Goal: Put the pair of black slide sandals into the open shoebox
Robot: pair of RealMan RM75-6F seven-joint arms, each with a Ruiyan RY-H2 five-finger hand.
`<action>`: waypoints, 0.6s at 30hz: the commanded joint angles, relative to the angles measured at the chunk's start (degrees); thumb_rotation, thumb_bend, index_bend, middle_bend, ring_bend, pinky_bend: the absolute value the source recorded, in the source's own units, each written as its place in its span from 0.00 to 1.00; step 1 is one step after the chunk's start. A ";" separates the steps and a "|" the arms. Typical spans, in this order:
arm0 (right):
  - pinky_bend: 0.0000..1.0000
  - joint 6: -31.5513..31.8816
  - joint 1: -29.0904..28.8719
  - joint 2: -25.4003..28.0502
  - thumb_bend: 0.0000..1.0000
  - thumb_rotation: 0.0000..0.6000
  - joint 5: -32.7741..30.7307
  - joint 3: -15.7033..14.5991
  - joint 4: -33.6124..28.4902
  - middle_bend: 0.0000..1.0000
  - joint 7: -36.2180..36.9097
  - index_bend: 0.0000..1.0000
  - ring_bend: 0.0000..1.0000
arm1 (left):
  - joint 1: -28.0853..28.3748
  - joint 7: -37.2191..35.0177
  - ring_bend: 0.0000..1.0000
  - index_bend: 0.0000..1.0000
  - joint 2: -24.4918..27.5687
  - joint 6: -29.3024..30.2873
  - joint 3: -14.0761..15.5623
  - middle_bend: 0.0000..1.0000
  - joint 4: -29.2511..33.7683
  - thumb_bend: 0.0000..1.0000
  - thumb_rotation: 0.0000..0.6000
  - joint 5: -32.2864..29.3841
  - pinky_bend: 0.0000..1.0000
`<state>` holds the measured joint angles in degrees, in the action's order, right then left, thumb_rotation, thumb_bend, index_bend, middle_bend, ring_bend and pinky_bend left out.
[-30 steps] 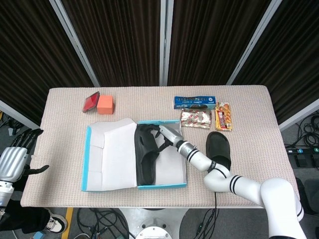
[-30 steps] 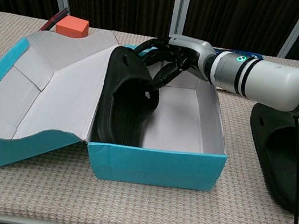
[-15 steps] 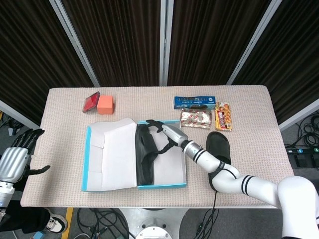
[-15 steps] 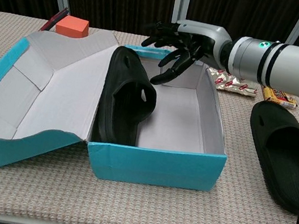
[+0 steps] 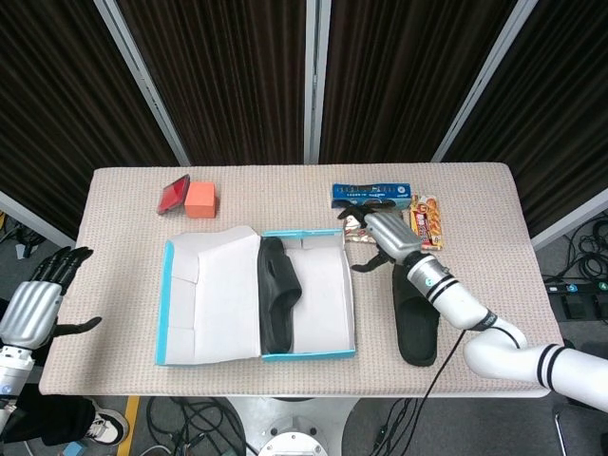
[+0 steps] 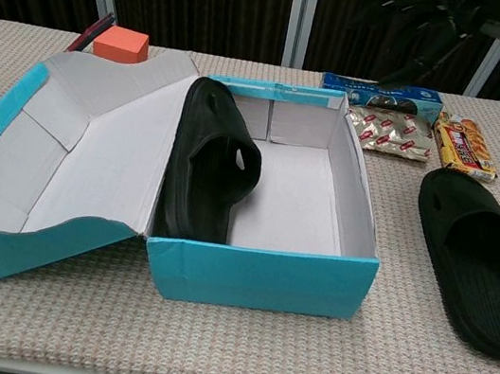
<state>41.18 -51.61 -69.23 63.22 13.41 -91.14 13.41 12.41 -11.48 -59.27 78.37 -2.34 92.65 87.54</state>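
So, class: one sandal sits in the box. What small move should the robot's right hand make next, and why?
Probably lower the right hand onto the black slide sandal lying on the beige table mat. The hand is empty, fingers apart, raised beside the open blue cardboard shoebox, which already holds the other black sandal.

The silver-backed right hand with black fingers (image 5: pixel 378 232) mounts on a glossy white cylindrical forearm (image 5: pixel 465 309) marked with black rings at the wrist and near the elbow. The left hand (image 5: pixel 38 304) has the same silver-grey shell and slender black fingers, with a white wrist segment below.
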 commanded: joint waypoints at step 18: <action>0.33 -2.58 -11.72 13.18 0.00 1.00 -44.89 -20.11 -13.51 0.17 -41.60 0.08 0.11 | 1.13 -0.97 0.00 0.08 0.31 -3.54 1.36 0.09 0.71 0.00 1.00 -0.08 0.11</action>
<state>38.88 -62.61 -55.37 19.40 -5.82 -104.80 -27.38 13.50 -12.41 -58.97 74.89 -1.03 93.35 87.46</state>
